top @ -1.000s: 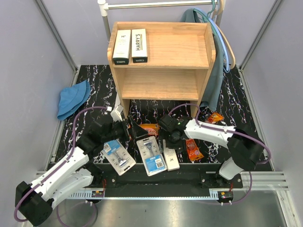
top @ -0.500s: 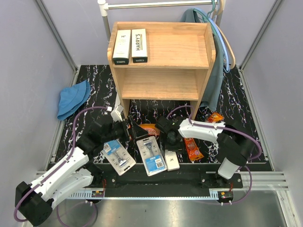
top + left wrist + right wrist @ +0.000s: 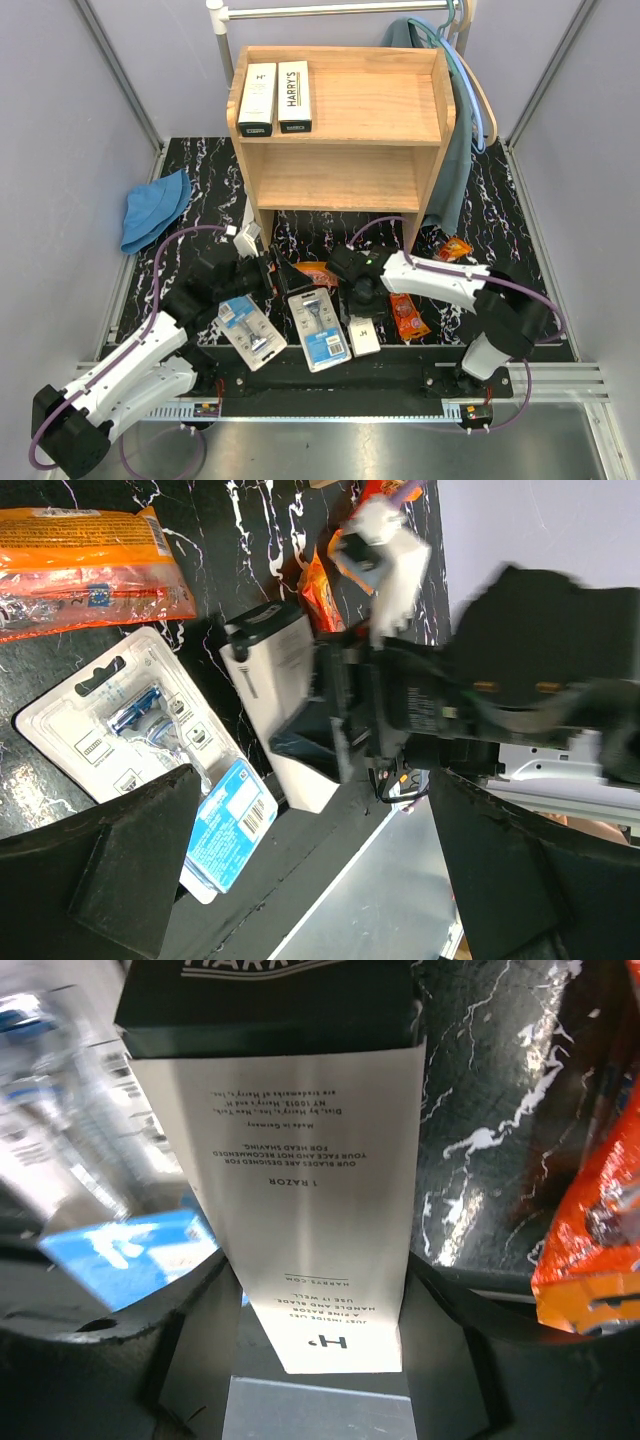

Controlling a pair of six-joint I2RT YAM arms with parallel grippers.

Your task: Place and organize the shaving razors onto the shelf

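1. Carton [image 3: 363,336], white, is held in the right gripper, well short of the shelf [image 3: 340,178].
2. Right gripper [image 3: 320,1350] has closed on it. Left gripper [image 3: 315,870] gapes empty.
3. Likely light, stiff, slick: you pinch long sides, mid-length.

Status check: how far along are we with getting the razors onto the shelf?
Done: two white Harry's boxes lie side by side on the shelf, top tier. In hand: the right gripper holds the third white box. Left: that box, two blister cards and three orange pouches. The left gripper is open and empty.
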